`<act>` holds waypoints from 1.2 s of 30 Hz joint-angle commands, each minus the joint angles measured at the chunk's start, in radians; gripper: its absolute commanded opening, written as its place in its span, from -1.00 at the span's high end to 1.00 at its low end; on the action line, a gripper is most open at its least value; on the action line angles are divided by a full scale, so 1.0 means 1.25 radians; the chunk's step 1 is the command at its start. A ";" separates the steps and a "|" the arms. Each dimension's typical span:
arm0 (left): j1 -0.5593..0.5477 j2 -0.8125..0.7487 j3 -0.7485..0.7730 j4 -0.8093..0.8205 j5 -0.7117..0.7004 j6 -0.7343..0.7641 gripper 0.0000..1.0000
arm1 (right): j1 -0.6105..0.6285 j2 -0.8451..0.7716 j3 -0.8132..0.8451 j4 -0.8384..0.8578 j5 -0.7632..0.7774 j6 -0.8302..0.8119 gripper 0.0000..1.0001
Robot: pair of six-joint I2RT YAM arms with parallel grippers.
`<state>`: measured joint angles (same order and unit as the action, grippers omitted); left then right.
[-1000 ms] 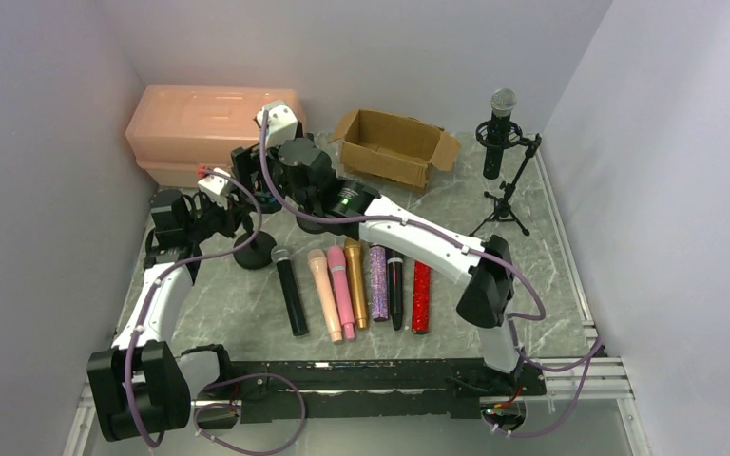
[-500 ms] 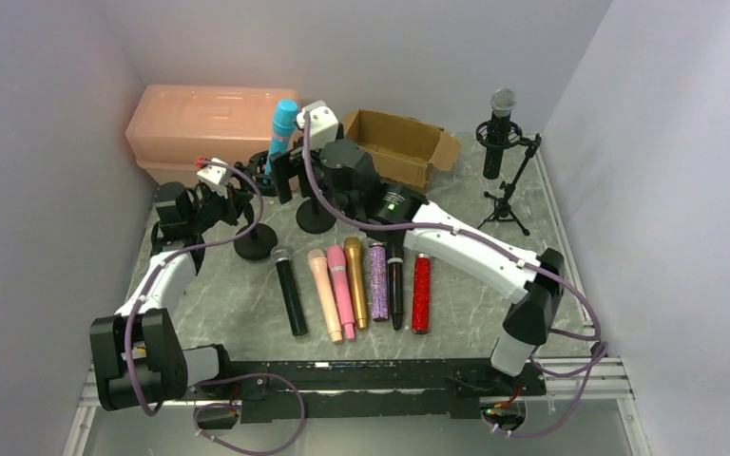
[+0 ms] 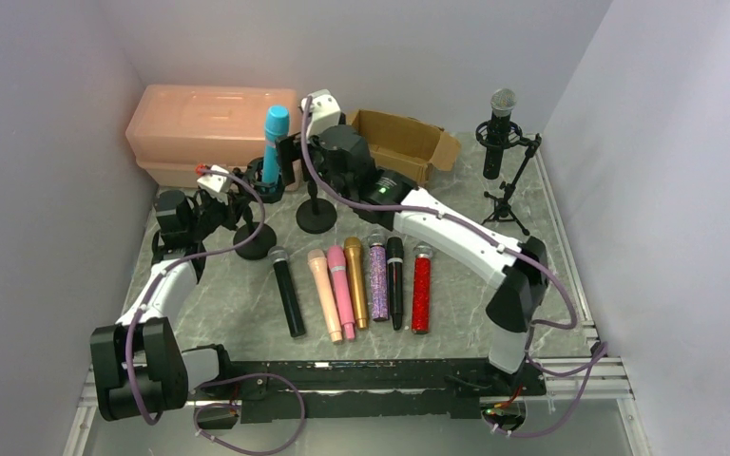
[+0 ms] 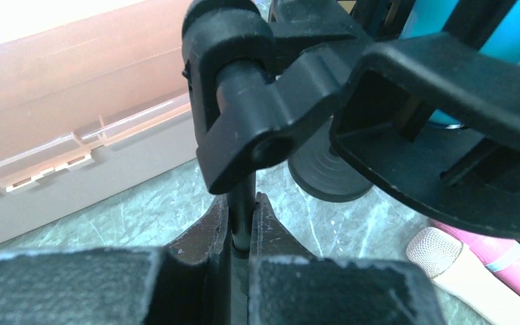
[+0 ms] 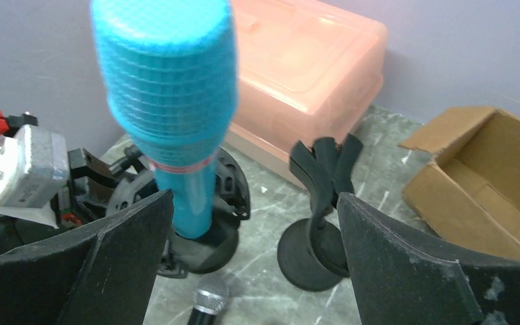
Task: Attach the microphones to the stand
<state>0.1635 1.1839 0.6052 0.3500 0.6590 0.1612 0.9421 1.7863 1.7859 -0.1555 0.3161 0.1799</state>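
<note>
Starting in the upper left of the top view, one salmon-pink plastic bin (image 3: 211, 122) with a ribbed lid is sitting on the marbled grey counter (image 3: 228, 304).

Just below it, the left claw (image 4: 240, 223) is clenching the thin black post of the first desk stand (image 4: 257, 115), pads pinching tight on either side of the rod. That's one of two round-based black stands.

The first is carrying the teal microphone (image 5: 169, 101) upright, its mesh head like a rounded cap.

The right claw (image 5: 252, 198) is hanging released beside it, jaws spread wide and touching nothing.

The second stand (image 5: 318, 203) is showing a bare forked clip.

Seven microphones are lying side by side across the middle, heads pointing away:
- a black one (image 3: 288, 293)
- a peach one (image 3: 323, 290)
- a pink one (image 3: 341, 285)
- a gold one (image 3: 355, 280)
- a purple glitter one (image 3: 378, 275)
- a slim black one (image 3: 395, 280)
- a red glitter one (image 3: 421, 294)

Behind them, one open cardboard box (image 3: 394, 142) is sitting with its flaps out.

Far right, one tripod stand (image 3: 504, 204) is gripping a ninth microphone (image 3: 500, 128), dark-bodied with a silver mesh head, in a ring mount.
</note>
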 commanded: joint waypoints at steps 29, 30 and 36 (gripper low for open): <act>0.009 0.210 0.043 0.000 -0.121 -0.058 0.96 | 0.016 0.217 0.372 -0.053 -0.153 -0.002 -0.74; 0.010 0.202 0.040 -0.005 -0.121 -0.059 0.91 | 0.016 0.220 0.374 -0.053 -0.154 -0.001 -0.74; 0.015 0.180 0.033 -0.051 -0.126 -0.055 0.69 | 0.010 0.214 0.361 -0.050 -0.148 -0.004 -0.74</act>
<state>0.1738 1.3792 0.6933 0.5079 0.5697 0.0761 0.9607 2.0552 2.2097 -0.2394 0.1352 0.1791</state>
